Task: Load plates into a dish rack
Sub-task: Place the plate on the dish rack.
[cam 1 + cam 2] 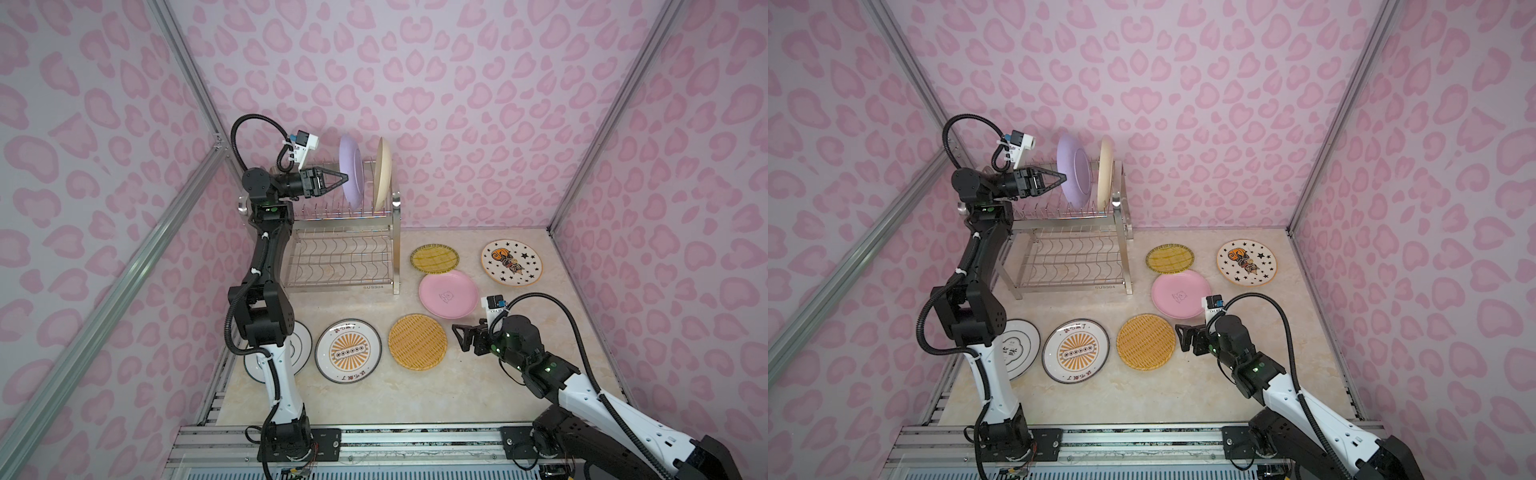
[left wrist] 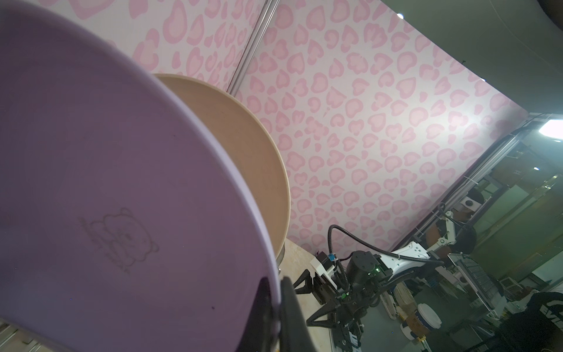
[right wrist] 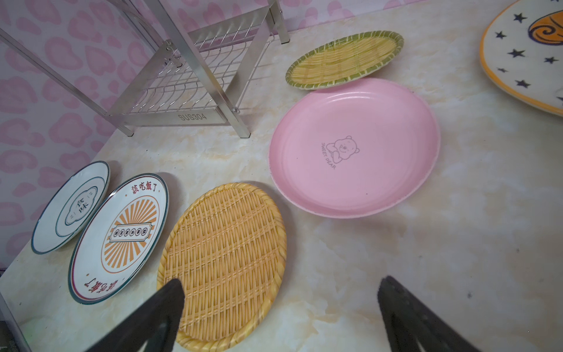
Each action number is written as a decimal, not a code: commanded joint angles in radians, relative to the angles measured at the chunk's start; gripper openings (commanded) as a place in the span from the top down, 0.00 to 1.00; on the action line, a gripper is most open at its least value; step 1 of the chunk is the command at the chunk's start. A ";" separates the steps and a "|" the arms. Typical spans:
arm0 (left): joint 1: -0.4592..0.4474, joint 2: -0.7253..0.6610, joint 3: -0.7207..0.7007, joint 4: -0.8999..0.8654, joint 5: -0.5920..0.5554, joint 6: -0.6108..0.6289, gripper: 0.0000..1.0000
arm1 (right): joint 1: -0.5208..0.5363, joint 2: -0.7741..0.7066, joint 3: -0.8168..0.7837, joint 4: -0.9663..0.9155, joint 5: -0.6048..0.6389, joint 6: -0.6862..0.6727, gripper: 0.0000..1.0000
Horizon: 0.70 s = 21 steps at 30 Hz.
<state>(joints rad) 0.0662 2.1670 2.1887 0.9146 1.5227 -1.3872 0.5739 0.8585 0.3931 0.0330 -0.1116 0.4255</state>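
Note:
On the dish rack (image 1: 345, 257), a cream plate (image 1: 383, 174) stands upright among the top-tier prongs. A lilac plate (image 1: 351, 170) is upright just left of it, its lower edge down at the prongs. My left gripper (image 1: 345, 178) is shut on the lilac plate's rim; the left wrist view shows both fingers pinching the rim (image 2: 275, 289). Flat on the table lie a pink plate (image 1: 448, 294), two yellow woven plates (image 1: 417, 341) (image 1: 435, 257), a star plate (image 1: 512, 262), a sunburst plate (image 1: 348, 351) and a dark-rimmed white plate (image 1: 299, 345). My right gripper (image 1: 457, 336) hangs open beside the nearer woven plate (image 3: 225, 253).
The left arm's lower link covers part of the dark-rimmed plate. Pink patterned walls with aluminium posts (image 1: 199, 104) close in the back and both sides. A metal rail (image 1: 415, 440) carries both arm bases along the table's front edge.

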 commanded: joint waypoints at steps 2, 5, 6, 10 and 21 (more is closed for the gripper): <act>-0.029 0.015 0.013 0.077 0.157 -0.090 0.96 | -0.003 -0.009 -0.014 0.011 -0.008 -0.011 0.00; -0.032 0.023 0.019 0.116 0.159 -0.130 0.96 | -0.004 -0.015 -0.021 0.011 -0.008 -0.006 0.00; -0.032 0.021 0.017 0.119 0.158 -0.131 0.96 | -0.005 -0.020 -0.023 0.010 -0.008 -0.005 0.00; -0.031 0.034 0.031 0.121 0.157 -0.135 0.95 | -0.006 -0.033 -0.032 0.004 -0.007 -0.007 0.00; -0.035 0.035 0.036 0.163 0.153 -0.169 0.82 | -0.006 -0.053 -0.040 0.002 0.003 0.002 0.00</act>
<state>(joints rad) 0.0353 2.1990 2.2127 1.0447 1.5509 -1.5425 0.5674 0.8059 0.3550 0.0322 -0.1154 0.4267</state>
